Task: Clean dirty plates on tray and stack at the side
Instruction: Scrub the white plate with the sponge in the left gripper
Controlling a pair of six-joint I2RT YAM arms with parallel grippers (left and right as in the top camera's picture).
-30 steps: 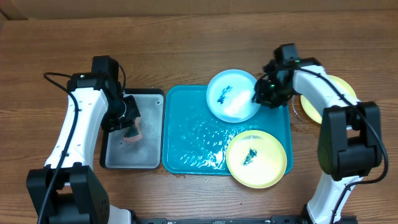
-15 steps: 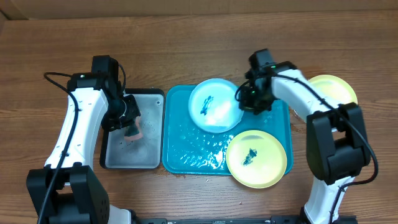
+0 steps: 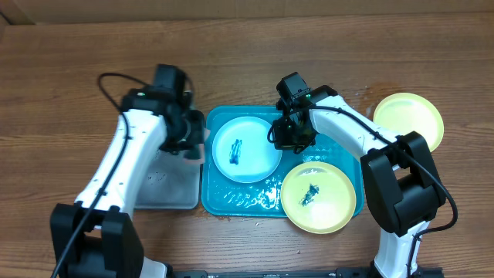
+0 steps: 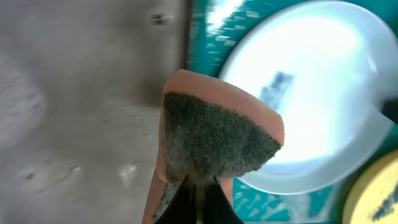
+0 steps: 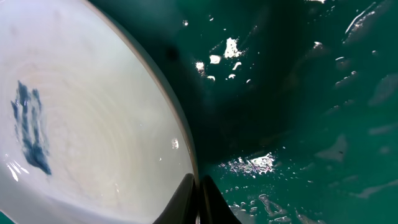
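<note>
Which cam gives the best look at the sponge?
Left wrist: the sponge sits centre frame, orange with a dark green scrub face, pinched in the left gripper. Overhead, the gripper partly hides it. Right wrist shows only the blue plate and tray.

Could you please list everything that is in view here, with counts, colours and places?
teal tray: one, teal, middle of the table.
light blue plate: one, dark smudge, on the teal tray's left part.
smudged yellow-green plate: one, at the teal tray's near right corner, overhanging its edge.
clean yellow-green plate: one, on the table right of the teal tray.
metal tray: one, grey, left of the teal tray.
sponge: one, orange with a dark scouring face, in the left gripper.
table: one, brown wood.
left gripper: shut on the sponge.
right gripper: shut on the light blue plate's rim.
</note>
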